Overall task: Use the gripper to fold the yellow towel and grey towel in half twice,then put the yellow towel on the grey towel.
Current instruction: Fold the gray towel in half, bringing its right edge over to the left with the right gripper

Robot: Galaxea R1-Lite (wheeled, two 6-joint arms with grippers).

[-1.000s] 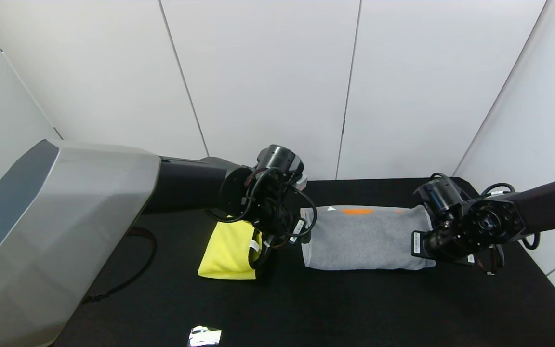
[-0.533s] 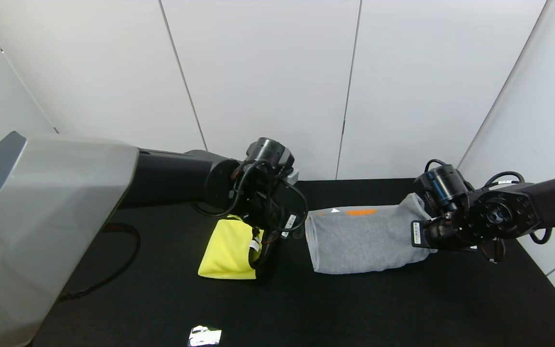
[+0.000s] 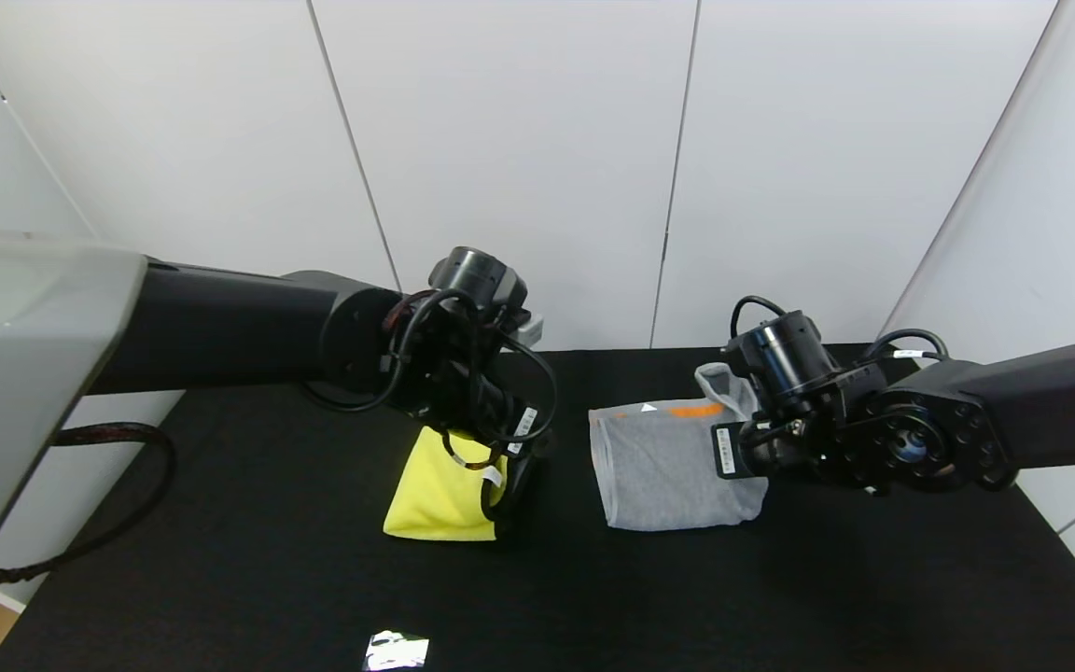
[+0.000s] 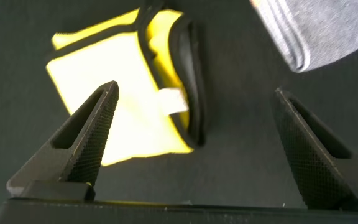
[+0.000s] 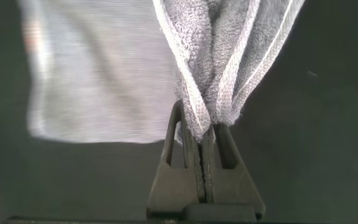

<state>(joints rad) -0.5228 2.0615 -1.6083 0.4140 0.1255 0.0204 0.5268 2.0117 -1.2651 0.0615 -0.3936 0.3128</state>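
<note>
The yellow towel [image 3: 435, 499] lies folded on the black table, left of centre, and the left wrist view shows its black edging and white tag [image 4: 174, 101]. My left gripper [image 4: 196, 88] hovers open well above its right edge, holding nothing. To the right lies the grey towel [image 3: 663, 467], its orange band [image 3: 694, 410] at the far side. My right gripper [image 5: 199, 127] is shut on that towel's doubled right edge [image 5: 222, 68]. It holds the edge raised over the towel's right part, so the cloth bends upward there.
White wall panels [image 3: 519, 168] close the back and sides of the black table [image 3: 780, 579]. A small shiny object [image 3: 396, 651] lies at the front edge. The table's right edge [image 3: 1074, 546] runs close behind the right arm.
My right gripper has carried the grey towel's right end up and leftward, so the towel looks shorter. The left arm has risen a little and shifted slightly to the left.
</note>
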